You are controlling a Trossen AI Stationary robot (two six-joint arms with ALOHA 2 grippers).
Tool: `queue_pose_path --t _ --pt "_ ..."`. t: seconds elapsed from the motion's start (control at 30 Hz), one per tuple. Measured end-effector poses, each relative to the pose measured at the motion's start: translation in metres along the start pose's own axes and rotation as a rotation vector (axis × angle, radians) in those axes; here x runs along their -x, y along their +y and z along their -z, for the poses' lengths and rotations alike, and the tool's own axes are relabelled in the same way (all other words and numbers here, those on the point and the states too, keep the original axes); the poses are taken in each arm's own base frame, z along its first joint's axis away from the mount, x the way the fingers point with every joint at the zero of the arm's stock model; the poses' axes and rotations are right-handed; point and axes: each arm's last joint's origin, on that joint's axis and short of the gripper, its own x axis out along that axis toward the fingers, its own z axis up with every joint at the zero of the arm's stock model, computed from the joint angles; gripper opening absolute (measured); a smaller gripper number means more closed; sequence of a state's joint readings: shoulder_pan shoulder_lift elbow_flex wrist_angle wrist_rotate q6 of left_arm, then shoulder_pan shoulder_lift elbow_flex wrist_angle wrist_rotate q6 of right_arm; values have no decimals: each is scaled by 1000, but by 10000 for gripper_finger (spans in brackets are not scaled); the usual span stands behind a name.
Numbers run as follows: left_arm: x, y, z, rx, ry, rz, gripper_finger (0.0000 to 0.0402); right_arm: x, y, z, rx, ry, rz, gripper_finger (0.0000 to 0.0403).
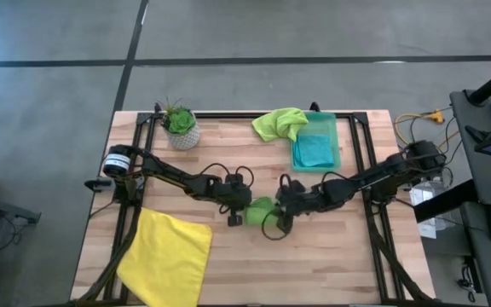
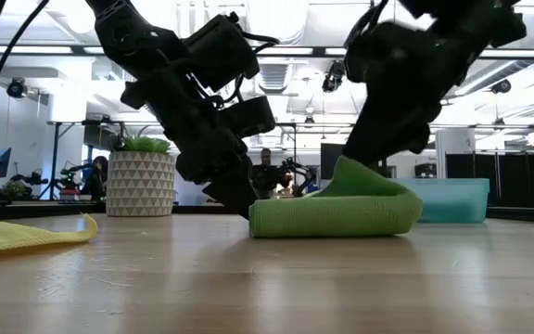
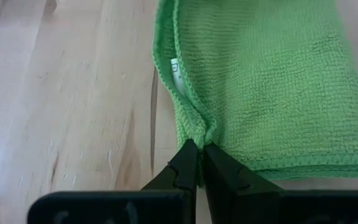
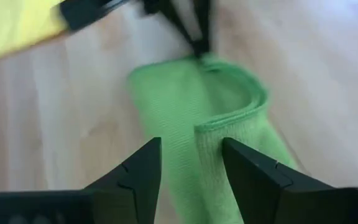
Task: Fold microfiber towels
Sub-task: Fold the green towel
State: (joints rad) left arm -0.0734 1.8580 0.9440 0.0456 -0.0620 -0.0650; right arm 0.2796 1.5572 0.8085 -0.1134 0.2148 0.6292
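A lime green microfiber towel [image 1: 261, 207] lies folded into a small thick pad at the table's middle [image 2: 332, 215]. My left gripper [image 3: 199, 167] is shut on its left end. My right gripper [image 4: 191, 169] stands open over the pad's right end, one finger on either side of a raised fold [image 4: 229, 121]. A yellow towel [image 1: 167, 254] lies spread at the near left. A second lime green towel [image 1: 280, 124] lies bunched at the far side, with one part resting on the bin's rim. A teal towel [image 1: 315, 150] lies in the bin. My left gripper pinches the folded towel's stitched edges [image 3: 197, 134] between its two shut fingers, several layers together, at the pad's left end. The fingers slant down from the table's left. The pad lies flat on the table. Whether my right gripper touches the raised fold, I cannot tell.
A potted plant [image 1: 180, 128] stands at the far left. The translucent green bin [image 1: 337, 145] sits at the far right. Bare wood lies along the near edge to the right of the yellow towel. Black frame rails [image 1: 373, 213] run along both sides.
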Motion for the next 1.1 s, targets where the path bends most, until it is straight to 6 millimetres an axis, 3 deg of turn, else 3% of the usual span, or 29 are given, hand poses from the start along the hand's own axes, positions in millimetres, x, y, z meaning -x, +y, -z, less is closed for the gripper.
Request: queue_pose_path --t 0.23,0.47,0.63,0.77,1.1 --pt "0 0 -2 4 0 2 0 -8 -4 2 65 22 30 165" --pt "2 0 -2 6 -1 4 0 13 -11 -4 55 -54 166 186" --pt "2 0 -2 6 -2 5 0 18 -4 -13 138 -91 37 195" --pt "2 0 -2 6 -5 5 0 4 -1 -7 209 -26 -44 196" --pt "2 0 -3 7 -8 6 0 -34 -13 4 225 75 -7 201"
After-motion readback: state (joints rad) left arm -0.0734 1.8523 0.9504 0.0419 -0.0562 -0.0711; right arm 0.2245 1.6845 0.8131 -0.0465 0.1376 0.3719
